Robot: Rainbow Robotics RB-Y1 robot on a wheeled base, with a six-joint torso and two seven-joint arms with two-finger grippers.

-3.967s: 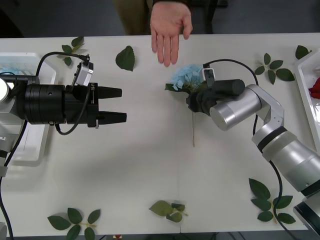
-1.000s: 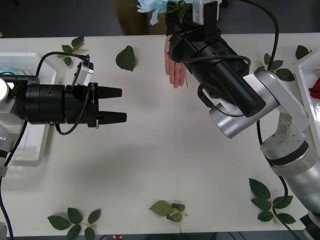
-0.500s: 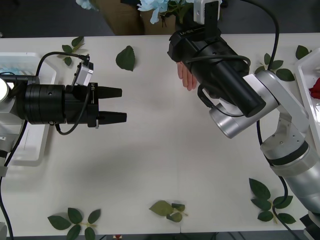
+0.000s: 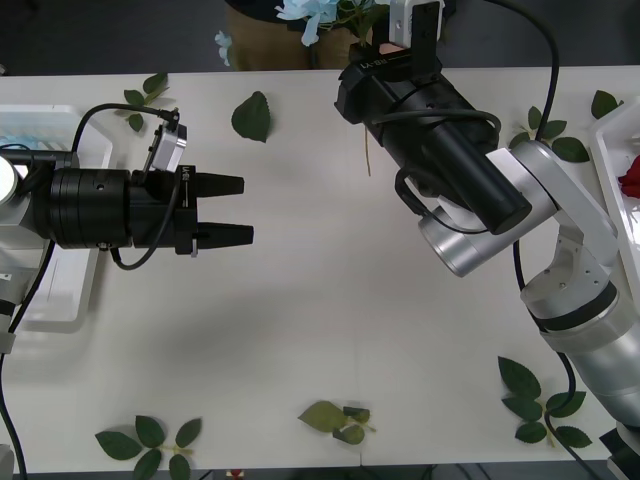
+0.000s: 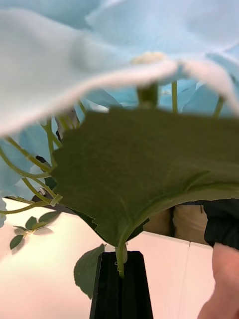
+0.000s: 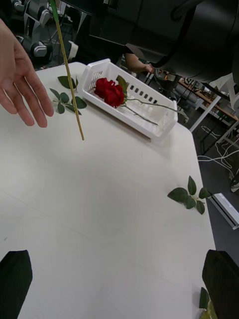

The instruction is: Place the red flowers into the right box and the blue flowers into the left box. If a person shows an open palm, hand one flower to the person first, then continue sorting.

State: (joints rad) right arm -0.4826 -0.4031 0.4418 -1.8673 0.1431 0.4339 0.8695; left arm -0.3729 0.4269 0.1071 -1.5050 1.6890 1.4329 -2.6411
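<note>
My right gripper (image 5: 121, 264) is raised over the table's far edge and is shut on the green stem of a blue flower (image 4: 308, 14). Its pale blue petals (image 5: 74, 75) and a broad leaf (image 5: 149, 169) hang close above the black fingers. The thin stem (image 6: 67, 75) dangles beside a person's hand (image 6: 20, 79), whose fingers are spread; they are not touching. A red flower (image 6: 110, 92) lies in the right box (image 6: 149, 117), seen at the right edge (image 4: 606, 140). The left box (image 4: 60, 118) holds a blue flower (image 4: 20, 141). My left gripper (image 4: 247, 210) hovers open over the table's left side.
Loose green leaf sprigs lie around the table: far left (image 4: 145, 97), a single leaf (image 4: 251, 116), far right (image 4: 545, 138), near right (image 4: 535, 400), near centre (image 4: 335, 418) and near left (image 4: 148, 440). The person's dark sleeve (image 5: 221, 222) is beside my right gripper.
The right arm has lifted the blue flower off the table to the far edge. Over the last second the person's hand has drawn back under that arm. The left arm has not moved.
</note>
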